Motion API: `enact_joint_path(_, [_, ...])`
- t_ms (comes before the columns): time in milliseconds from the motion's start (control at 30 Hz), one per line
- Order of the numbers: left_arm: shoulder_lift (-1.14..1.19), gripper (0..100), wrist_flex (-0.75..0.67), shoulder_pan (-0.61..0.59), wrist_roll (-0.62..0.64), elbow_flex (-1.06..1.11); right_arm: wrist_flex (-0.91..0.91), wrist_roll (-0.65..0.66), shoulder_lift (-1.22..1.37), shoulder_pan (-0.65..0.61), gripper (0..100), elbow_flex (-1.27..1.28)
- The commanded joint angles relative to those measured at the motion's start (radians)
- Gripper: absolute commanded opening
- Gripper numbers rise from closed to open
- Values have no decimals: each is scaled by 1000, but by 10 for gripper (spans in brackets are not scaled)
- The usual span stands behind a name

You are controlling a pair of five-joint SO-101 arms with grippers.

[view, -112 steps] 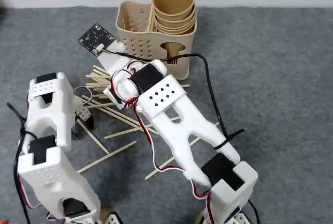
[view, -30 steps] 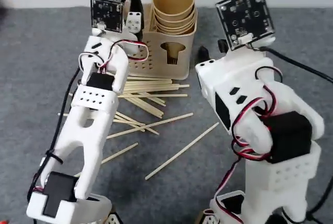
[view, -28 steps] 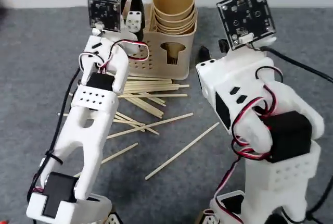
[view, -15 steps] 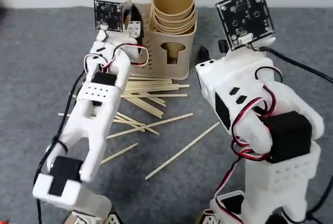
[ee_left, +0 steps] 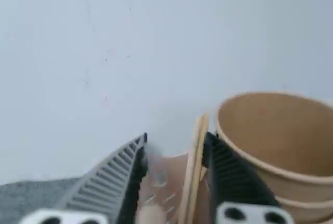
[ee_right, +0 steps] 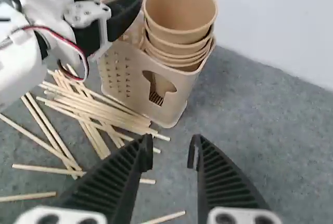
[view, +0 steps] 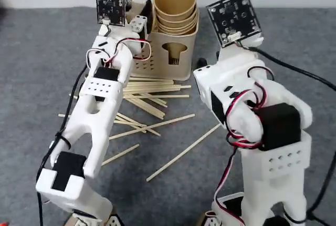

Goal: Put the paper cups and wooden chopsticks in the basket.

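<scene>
I judge the step in hand to be dropping a chopstick (ee_left: 194, 166) into the basket (view: 185, 47). My left fingers (ee_left: 175, 139) stand fairly wide above the narrow compartment beside the paper cups (view: 175, 4), which sit stacked in the basket's other compartment. The chopstick stands upright between the fingers, against one of them and apart from the other, so I reckon it is let go rather than gripped. My left arm is stretched long across the table (view: 294, 42), with its wrist over the basket's rim. My right arm is folded up tall beside the basket. The right fingers (ee_right: 170, 145) are empty, a narrow gap between them, and point down at the table in front of it. Many chopsticks (view: 152, 86) lie scattered on the table just before the basket, so the job is far from done. The next move, I think, calls for lifting the left fingers straight up clear of the rim, then going down for another stick.
</scene>
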Motion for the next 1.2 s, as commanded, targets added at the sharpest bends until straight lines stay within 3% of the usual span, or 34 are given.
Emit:
enact_joint_path(0, [-48,188,64,-12,14,-64,-7,-9,-50,10,136,26])
enact_joint_path(100, [-97,188,167,-14,31,-122,-7,-11,-50,10,137,58])
enact_joint_path(233, [-160,188,327,-29,144,-309,-85,-11,-50,10,137,115])
enact_joint_path(500, [-181,188,862,-172,256,-753,-185,-11,-50,2,137,230])
enact_joint_path(700, [-155,188,1189,-321,279,-928,-217,-11,-50,2,137,298])
enact_joint_path(933, [-150,188,1421,-542,301,-954,-209,-11,-50,2,137,311])
enact_joint_path(1100, [-150,188,1708,-520,310,-809,-216,-11,-50,2,137,330])
enact_joint_path(1167, [-150,188,1765,-502,374,-710,-216,-11,-53,2,137,347])
